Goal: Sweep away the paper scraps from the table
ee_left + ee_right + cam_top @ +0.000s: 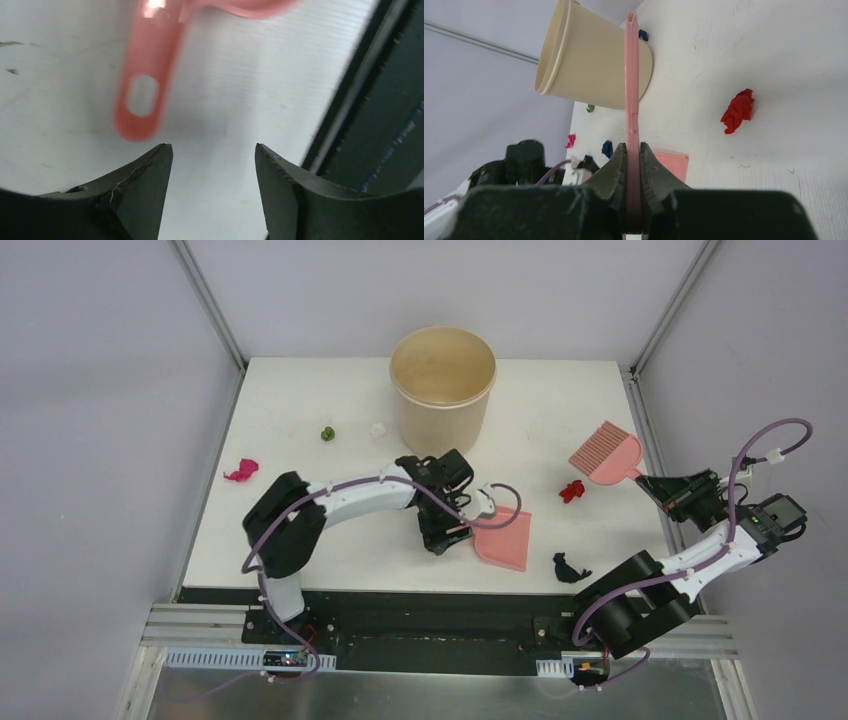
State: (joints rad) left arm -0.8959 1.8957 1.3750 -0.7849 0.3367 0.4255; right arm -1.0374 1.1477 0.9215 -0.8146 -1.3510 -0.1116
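Observation:
Paper scraps lie on the white table (300, 400): magenta (240, 471), green (327, 433), white (378, 428), red (572, 491) and black (570, 568). The right wrist view also shows the red scrap (738, 111) and a blue one (607, 148). My left gripper (447, 535) is open and empty, its jaws just short of the pink dustpan's handle (142, 85); the dustpan (505, 538) lies flat near the front middle. My right gripper (655, 483) is shut on the handle of the pink hand brush (607, 453), which is held right of the red scrap and seen edge-on in the right wrist view (631, 75).
A tall cream bucket (443, 388) stands at the back middle of the table. The black front edge strip (400, 595) runs just below the dustpan and the black scrap. Grey walls and metal posts close the left, right and back sides.

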